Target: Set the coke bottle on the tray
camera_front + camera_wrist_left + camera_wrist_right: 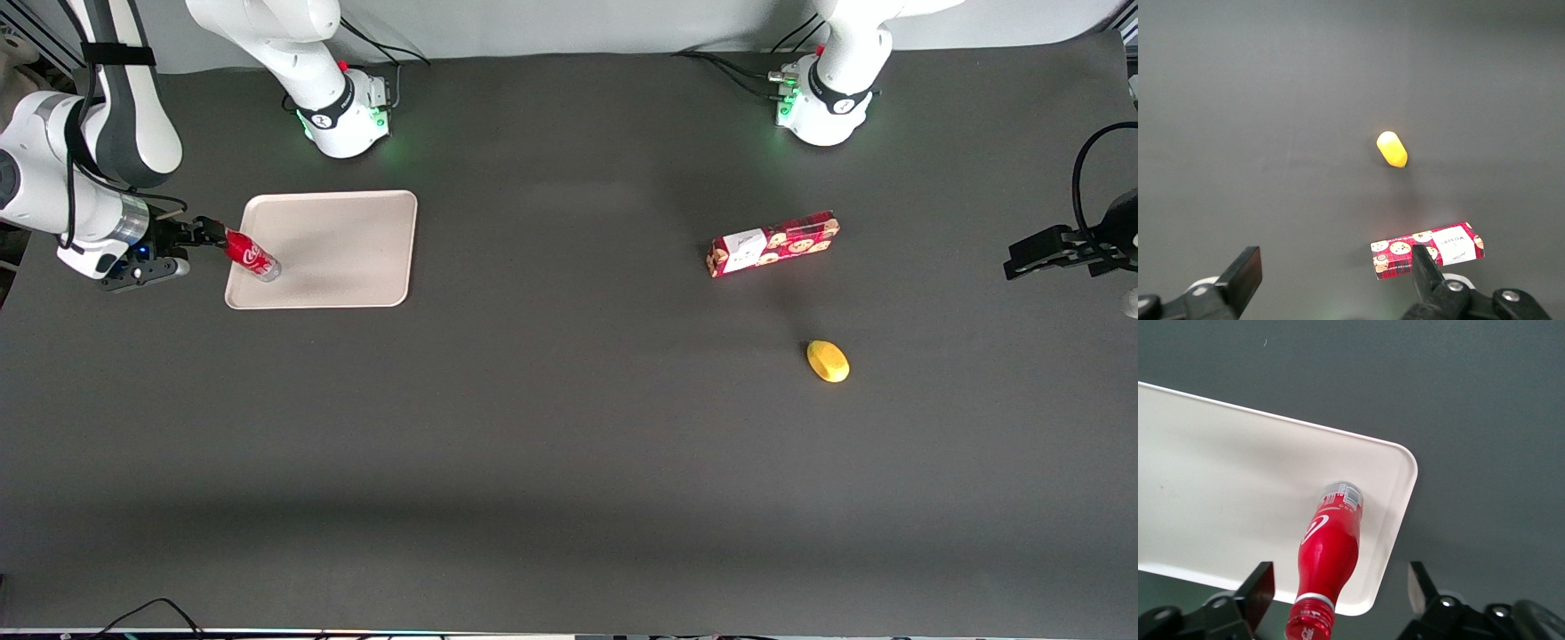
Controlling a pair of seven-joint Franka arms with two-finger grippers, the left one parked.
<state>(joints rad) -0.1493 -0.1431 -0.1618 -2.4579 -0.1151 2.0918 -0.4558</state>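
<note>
Now the small red coke bottle (1332,545) with its red cap and silvery base stands upright on the flat beige-pink rectangular plastic tray (347,222), base on the tray floor close to the rim at the working arm's end, cap straight above the base. High above the tray's edge there, the black two-finger gripper (1335,593) hovers with its fingers (1258,587) spread wide on either side of the bottle's neck, touching neither side. Well away from the tray, toward the parked arm's end of the dark grey table (569,462), lie a red rectangular cookie box (773,244) and a small yellow oval object (828,361).
</note>
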